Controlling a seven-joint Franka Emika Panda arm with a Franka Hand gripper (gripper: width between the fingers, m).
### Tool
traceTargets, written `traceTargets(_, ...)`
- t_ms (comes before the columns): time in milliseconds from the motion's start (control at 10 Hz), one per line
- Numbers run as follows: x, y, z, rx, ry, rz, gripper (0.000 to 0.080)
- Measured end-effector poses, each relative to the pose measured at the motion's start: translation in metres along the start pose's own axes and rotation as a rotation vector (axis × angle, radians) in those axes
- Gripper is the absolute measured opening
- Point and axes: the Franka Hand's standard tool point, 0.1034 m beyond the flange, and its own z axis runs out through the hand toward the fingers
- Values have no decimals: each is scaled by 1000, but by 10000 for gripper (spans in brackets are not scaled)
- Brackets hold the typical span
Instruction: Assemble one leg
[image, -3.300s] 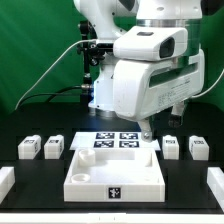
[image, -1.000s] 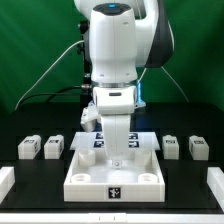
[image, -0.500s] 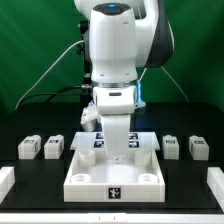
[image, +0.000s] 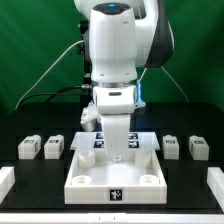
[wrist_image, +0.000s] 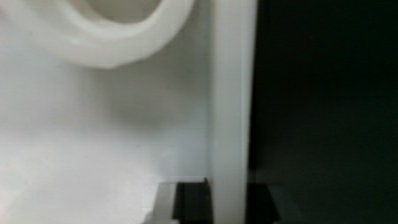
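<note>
Tool (image: 118, 157) is lowered into the rear half of the tray (image: 145, 190); it is nearly closed, gripping the tray's wall. Four legs rest on the desk (image: 35, 182). At the exterior view's left of the tray: left inner leg (image: 54, 147), left outer leg (image: 29, 148). At its right: right inner leg (image: 172, 146), right outer leg (image: 198, 148). Marker board (image: 92, 141) lies behind the tray.

Exterior view frontal, wrist view seemingly hugging tray (wrist_image: 107, 150)
</note>
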Motion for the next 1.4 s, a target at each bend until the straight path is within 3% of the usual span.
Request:
traceTargets(400, 0, 0, 0, -1, 0, 0, 57)
traceTargets(500, 8, 10, -1, 1, 4, -7, 57)
traceTargets(800, 55, 55, -5, -23, 40, -27, 57)
traceTargets(1000, 80, 73, -3, -37, 61, 11, 57)
traceTargets(1100, 84, 77, -1, -29, 64, 22, 57)
traceTargets(1400, 85, 77, 0, 29, 51, 46, 59)
